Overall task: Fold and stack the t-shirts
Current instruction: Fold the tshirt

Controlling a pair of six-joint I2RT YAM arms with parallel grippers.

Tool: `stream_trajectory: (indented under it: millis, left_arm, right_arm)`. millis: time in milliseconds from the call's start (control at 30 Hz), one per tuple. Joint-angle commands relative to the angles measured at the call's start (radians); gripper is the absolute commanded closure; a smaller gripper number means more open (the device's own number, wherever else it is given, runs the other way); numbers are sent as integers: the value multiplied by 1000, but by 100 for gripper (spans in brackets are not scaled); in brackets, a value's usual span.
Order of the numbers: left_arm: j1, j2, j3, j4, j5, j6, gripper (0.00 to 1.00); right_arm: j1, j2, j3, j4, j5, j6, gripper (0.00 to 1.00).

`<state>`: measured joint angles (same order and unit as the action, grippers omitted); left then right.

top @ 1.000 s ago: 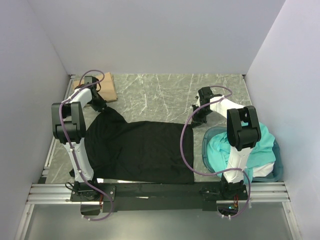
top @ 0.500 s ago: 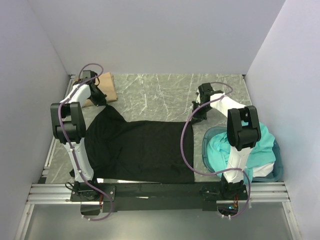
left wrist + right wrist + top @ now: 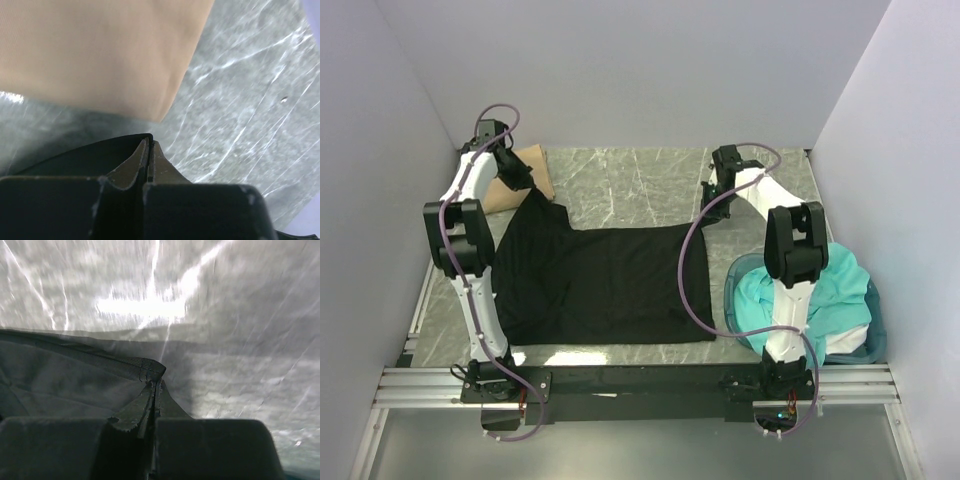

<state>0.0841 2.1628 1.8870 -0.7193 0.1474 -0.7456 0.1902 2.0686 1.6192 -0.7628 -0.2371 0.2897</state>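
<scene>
Black t-shirt [image 3: 600,285] lies spread flat across the middle of the bench [image 3: 620,180], its far edge stretched between the left claw [image 3: 148,145] and the right claw [image 3: 156,377], each clamped tight on a far corner, the left one just beside the near edge of the tan t-shirt [image 3: 535,172] at the far-left corner, marble showing beyond.
</scene>
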Motion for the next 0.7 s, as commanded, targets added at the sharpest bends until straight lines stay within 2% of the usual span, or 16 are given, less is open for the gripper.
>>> stream_trajectory:
  millis: [0,167,300,667]
  left_arm:
    - [9,35,119,-40,34,-6,99]
    - [25,63,217,-71,47,-15,99]
    - [31,17,169,-63,60,-15,99]
    - [32,-355,-326,17,81,-50,99]
  right_arm:
    - [5,39,111,-53,50,-1,100]
    - [2,108,260,-98,73,2,100]
    - [2,122,314,-112,94,-1,100]
    - [3,-8,150,-3,105,-18,100]
